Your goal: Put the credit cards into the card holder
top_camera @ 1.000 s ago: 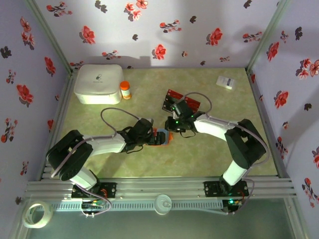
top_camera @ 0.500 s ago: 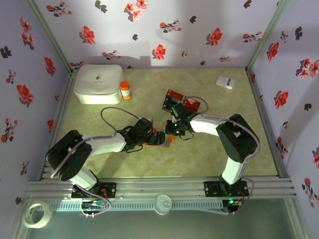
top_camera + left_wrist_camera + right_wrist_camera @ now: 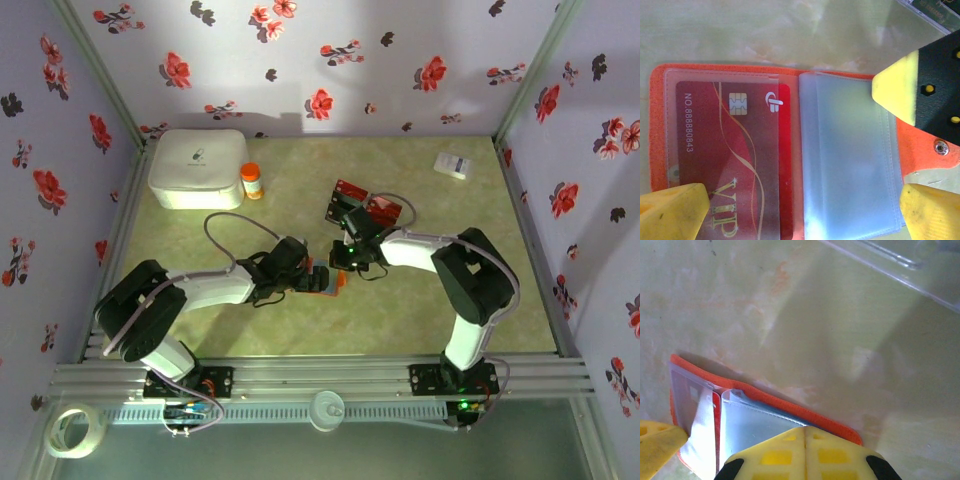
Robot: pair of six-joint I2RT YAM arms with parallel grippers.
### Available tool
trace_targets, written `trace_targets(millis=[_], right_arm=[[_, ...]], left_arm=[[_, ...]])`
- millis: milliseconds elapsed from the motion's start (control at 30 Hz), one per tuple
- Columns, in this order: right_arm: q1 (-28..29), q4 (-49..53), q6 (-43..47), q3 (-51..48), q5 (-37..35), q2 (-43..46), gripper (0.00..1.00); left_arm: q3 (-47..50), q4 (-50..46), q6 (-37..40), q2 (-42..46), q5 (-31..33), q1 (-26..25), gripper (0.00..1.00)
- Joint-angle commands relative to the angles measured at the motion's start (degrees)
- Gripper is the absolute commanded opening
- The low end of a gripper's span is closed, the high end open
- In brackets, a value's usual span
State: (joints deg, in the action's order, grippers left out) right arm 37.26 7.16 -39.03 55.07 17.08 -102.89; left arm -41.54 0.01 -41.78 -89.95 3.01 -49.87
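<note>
Across the green table (image 3: 300,335), the white box (image 3: 197,167) sits far back on the left, well apart from the work. Nearer the middle, both arms meet over the card holder (image 3: 917,150), which lies open and flat between them.

Over the last second the right arm has folded in, bringing the right gripper (image 3: 805,440) away from the loose cards (image 3: 370,207) and down to the holder's right side. Its jaws have closed the last little way and now sit pressed together with nothing visible between them. The left gripper (image 3: 800,212) has not moved: its jaws stand wide apart, straddling the holder without pinching it.

One red card (image 3: 725,150) already sits in the left clear pocket, a thin strip of it poking out toward the fold. The empty closed jaws suggest this card has been delivered, and the tips may now serve to pin or nudge. The remaining cards lie just behind the right gripper, not yet collected.
</note>
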Motion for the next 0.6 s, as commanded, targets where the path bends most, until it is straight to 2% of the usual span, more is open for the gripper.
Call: trace_targets(millis=[0,233,567], right_arm=[[1.1,1.0,0.4,1.6,1.5,-3.1,0.07],[2.1,1.4,0.1,2.8,0.8,-4.1,0.07],[2.0,1.5,-0.4,2.8,0.6,-3.6,0.09]], left_arm=[[2.1,-2.1,1.1,-2.4,2.0,0.2,1.0],[3.0,-1.9,-0.2,-3.2,2.4,0.2,0.99],[2.9,-3.3,-2.6,-5.3,3.0,0.2,0.73]])
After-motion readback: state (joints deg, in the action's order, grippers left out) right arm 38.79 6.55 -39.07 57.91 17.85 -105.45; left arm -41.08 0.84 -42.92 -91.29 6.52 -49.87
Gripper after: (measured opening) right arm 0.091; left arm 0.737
